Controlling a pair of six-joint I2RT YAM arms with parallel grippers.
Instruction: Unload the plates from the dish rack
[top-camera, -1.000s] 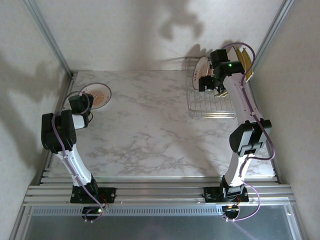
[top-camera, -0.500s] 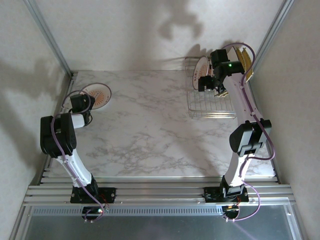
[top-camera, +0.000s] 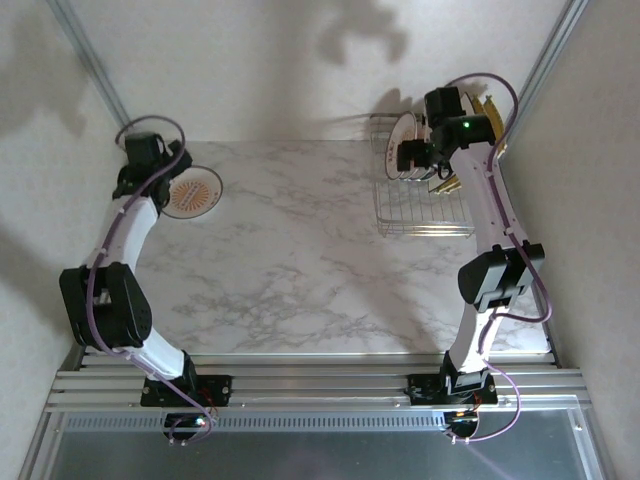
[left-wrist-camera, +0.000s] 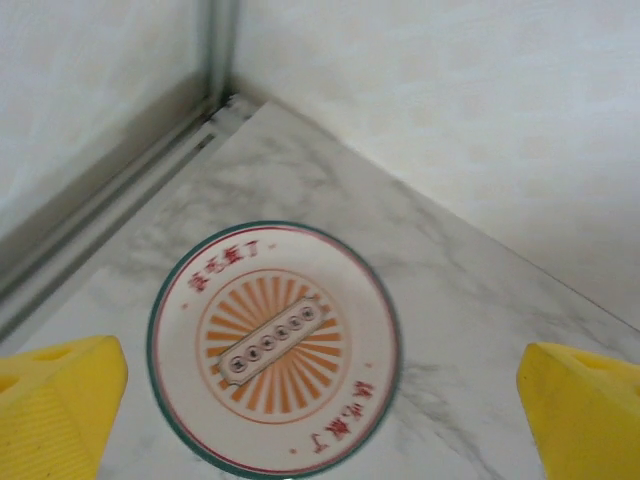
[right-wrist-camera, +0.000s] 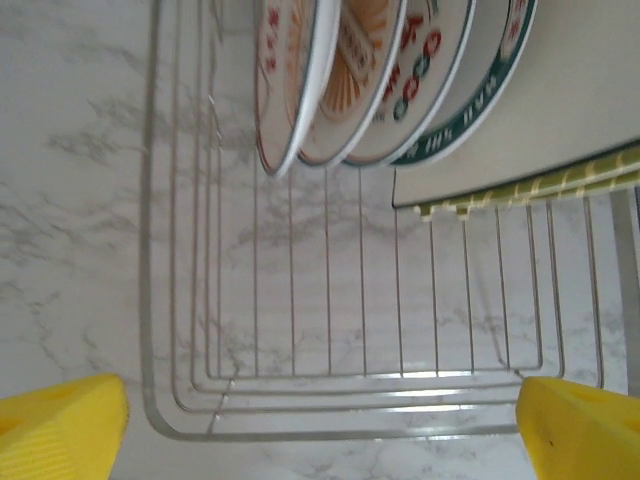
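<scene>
A marble-patterned table (top-camera: 300, 260) takes up the floor of the cell. Pale walls (top-camera: 250, 60) and metal posts (top-camera: 95, 70) close it in, and a ribbed rail (top-camera: 320, 385) runs along the near edge where both arms are bolted.

The left arm (top-camera: 120, 250) reaches up the left side toward the far left corner. The right arm (top-camera: 495, 230) stretches up the right side, and its wrist hangs over the rack, covering part of the load there in the top view.

The rack (top-camera: 425, 222) stands on the table at the far right, near the right wall. In the right wrist view its wire rim (right-wrist-camera: 150, 300) curves around a floor of thin bars with marble showing through. All its contents crowd the far end. Three square plates (right-wrist-camera: 580, 100) stand on edge, one white and two behind it with yellow grid edges (right-wrist-camera: 530, 188). Beside them four round plates (right-wrist-camera: 295, 80) stand on edge, packed close and leaning together, with dark rims and orange patterns.

One more plate (top-camera: 192, 193) lies flat on the table in the far left corner, near the wall and well apart from the rack (left-wrist-camera: 275, 345).

The left gripper (top-camera: 163, 177) hangs above this plate with its yellow fingers (left-wrist-camera: 60, 400) spread wide, holding nothing (left-wrist-camera: 320, 420). The right gripper (top-camera: 425, 165) hangs over the rack's wire floor, just short of the round plates, jaws also wide apart and gripping nothing (right-wrist-camera: 320, 430).
</scene>
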